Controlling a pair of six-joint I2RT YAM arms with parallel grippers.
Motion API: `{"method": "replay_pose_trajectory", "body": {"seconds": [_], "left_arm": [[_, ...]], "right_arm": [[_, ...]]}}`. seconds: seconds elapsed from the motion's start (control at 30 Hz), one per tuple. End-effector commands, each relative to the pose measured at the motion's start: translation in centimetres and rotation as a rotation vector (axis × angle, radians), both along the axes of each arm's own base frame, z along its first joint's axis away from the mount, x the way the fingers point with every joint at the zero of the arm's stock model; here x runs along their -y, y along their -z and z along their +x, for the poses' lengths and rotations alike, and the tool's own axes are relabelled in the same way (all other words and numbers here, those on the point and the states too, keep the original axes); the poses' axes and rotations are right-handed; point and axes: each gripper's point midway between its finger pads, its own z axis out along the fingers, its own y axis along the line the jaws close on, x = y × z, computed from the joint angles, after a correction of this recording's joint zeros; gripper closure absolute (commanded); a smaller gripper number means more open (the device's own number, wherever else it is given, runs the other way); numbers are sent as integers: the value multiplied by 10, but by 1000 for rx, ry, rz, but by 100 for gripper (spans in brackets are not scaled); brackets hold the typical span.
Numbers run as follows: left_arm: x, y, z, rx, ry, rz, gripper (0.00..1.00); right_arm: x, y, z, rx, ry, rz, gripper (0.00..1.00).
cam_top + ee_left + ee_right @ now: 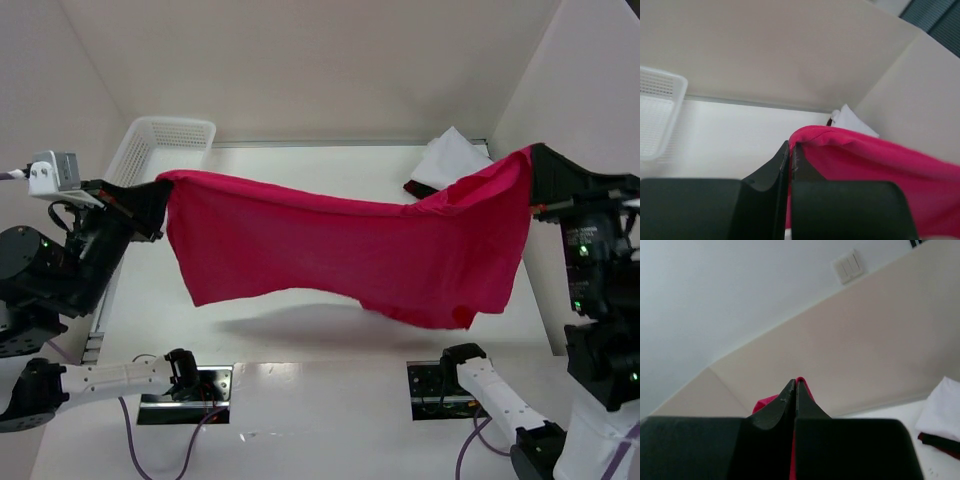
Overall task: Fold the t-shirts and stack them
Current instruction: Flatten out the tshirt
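The crimson red t-shirt (pixel 350 250) hangs stretched in the air between both grippers, above the table. My left gripper (pixel 160 185) is shut on its left corner; that corner shows in the left wrist view (pixel 865 160) beside the closed fingers (pixel 767 172). My right gripper (pixel 532 158) is shut on its right corner, and red cloth peeks past the fingertips (pixel 801 382) in the right wrist view. The white t-shirt (pixel 452 160) lies folded at the back right on the dark maroon-black t-shirt (pixel 412 188), also seen in the right wrist view (pixel 945 410).
A white plastic mesh basket (pixel 160 145) stands at the back left, also in the left wrist view (pixel 657 115). White walls enclose the table on the left, back and right. Two dark openings (pixel 190 395) sit in the table near the arm bases.
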Motion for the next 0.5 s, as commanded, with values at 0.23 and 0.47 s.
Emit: {"method": "replay_pose_trajectory", "body": {"seconds": [0.23, 0.47], "left_arm": [[-8, 21, 40, 4, -371, 138, 100], [60, 38, 64, 14, -264, 236, 100]], "right_arm": [[-34, 129, 184, -418, -1, -33, 100], [-35, 151, 205, -437, 17, -58, 100]]}}
